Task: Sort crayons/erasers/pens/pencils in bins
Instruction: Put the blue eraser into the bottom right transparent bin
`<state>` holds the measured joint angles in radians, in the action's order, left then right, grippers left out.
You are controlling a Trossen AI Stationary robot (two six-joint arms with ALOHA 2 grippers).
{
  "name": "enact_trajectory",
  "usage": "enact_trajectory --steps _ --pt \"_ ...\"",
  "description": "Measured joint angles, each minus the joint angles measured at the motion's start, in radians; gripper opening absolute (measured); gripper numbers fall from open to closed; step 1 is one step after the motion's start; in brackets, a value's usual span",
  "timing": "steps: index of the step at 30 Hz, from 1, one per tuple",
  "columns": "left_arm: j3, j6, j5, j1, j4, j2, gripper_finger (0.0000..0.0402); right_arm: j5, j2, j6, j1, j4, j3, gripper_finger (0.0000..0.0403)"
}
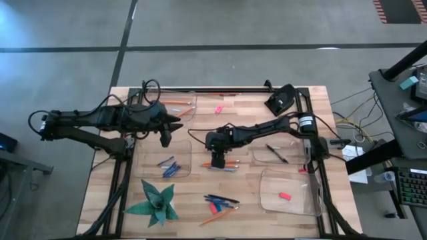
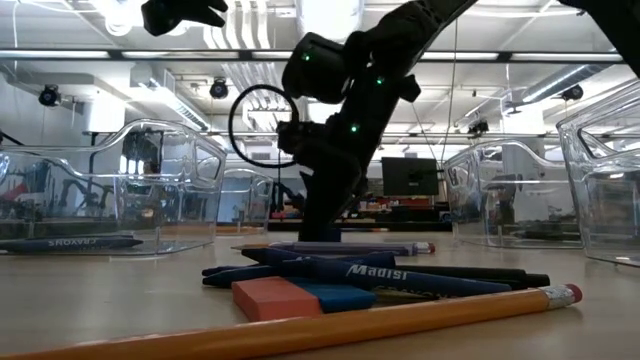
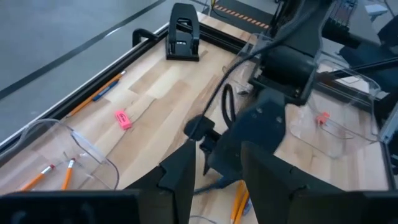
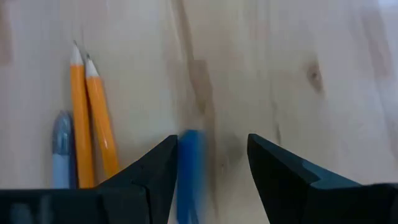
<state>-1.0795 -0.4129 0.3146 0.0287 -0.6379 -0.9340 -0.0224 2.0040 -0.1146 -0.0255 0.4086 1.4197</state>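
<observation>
The right gripper (image 4: 211,162), fingers wide, hangs mid-table over a blue crayon (image 4: 189,168), pencils (image 4: 93,118) at its nine o'clock. Light, stiff, waxy: pinch its middle. Left gripper (image 1: 165,137) hovers part-open, empty.

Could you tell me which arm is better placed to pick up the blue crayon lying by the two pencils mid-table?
The right: its open hand is already down over the blue crayon beside the pencils; the left hand is off by the bins.
</observation>
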Motion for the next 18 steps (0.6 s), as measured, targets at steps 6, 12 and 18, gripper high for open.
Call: enact_trajectory --steps 6,12,18 --pt "0.001 0.001 0.02 0.0 0.0 0.0 0.0115 -0.002 0.009 -0.009 -0.001 -0.005 -0.014 0.0181" --pt "0.002 0.002 0.035 -0.001 0.0 -0.001 0.0115 -0.003 0.009 -0.065 -0.001 -0.01 -0.025 0.0159" --pt "0.002 0.002 0.035 -0.001 0.0 -0.001 0.0115 0.016 0.008 -0.115 -0.001 0.047 -0.025 0.0112"
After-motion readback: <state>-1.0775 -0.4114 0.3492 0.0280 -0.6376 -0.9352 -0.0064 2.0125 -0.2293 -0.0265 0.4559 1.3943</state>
